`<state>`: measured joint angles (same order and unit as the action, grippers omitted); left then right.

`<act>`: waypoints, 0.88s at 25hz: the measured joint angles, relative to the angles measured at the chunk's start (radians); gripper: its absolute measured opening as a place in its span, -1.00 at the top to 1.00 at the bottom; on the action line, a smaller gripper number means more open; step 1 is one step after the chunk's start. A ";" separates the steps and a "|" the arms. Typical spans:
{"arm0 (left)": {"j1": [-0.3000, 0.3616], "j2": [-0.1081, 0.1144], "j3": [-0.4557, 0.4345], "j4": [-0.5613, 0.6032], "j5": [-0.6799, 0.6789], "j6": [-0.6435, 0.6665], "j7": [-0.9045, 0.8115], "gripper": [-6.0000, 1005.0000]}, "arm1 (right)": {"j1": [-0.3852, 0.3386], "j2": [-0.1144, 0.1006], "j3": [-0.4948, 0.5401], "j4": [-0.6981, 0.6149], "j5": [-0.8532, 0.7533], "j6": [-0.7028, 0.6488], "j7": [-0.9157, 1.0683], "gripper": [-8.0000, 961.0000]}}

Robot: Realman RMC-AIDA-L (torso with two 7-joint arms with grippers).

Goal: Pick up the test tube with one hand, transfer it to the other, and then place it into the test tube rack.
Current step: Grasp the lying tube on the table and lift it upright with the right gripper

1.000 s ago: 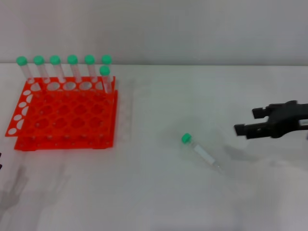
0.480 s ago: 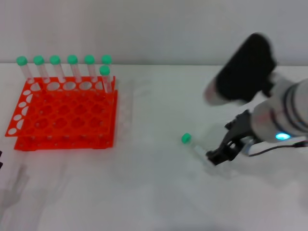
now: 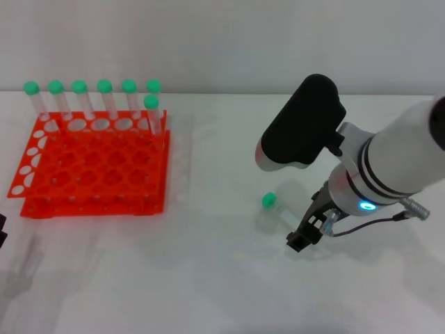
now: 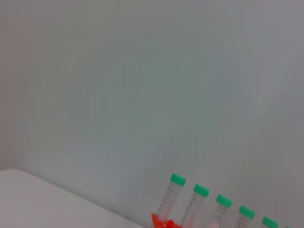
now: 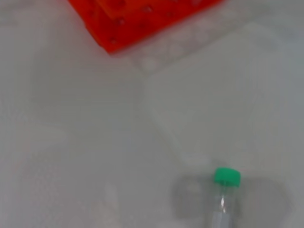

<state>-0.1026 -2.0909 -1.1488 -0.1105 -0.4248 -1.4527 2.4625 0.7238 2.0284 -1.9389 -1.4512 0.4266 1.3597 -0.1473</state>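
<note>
The test tube (image 3: 272, 204) lies flat on the white table (image 3: 208, 278), well to the right of the rack (image 3: 94, 163), green cap toward it. The right claw (image 3: 303, 239) hangs just beside the tube's far end; it is spread open. A clear, round tube could roll or skid if nudged off-centre. Bare table surrounds it, so there is room. The left claw is out of sight.

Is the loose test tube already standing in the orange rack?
No. In the head view the test tube lies on the white table, right of the rack, beside the right pincer.
</note>
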 joint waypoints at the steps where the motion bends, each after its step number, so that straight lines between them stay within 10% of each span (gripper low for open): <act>1: 0.000 0.000 0.000 0.000 0.000 0.000 0.000 -0.75 | 0.013 0.000 0.000 0.023 0.000 -0.001 0.009 -0.72; 22: -0.019 0.000 0.001 -0.008 0.000 0.000 -0.002 -0.74 | 0.130 0.000 -0.007 0.292 0.093 -0.062 0.057 -0.37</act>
<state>-0.1216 -2.0909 -1.1474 -0.1182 -0.4248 -1.4523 2.4604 0.8538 2.0279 -1.9462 -1.1591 0.5192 1.2978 -0.0904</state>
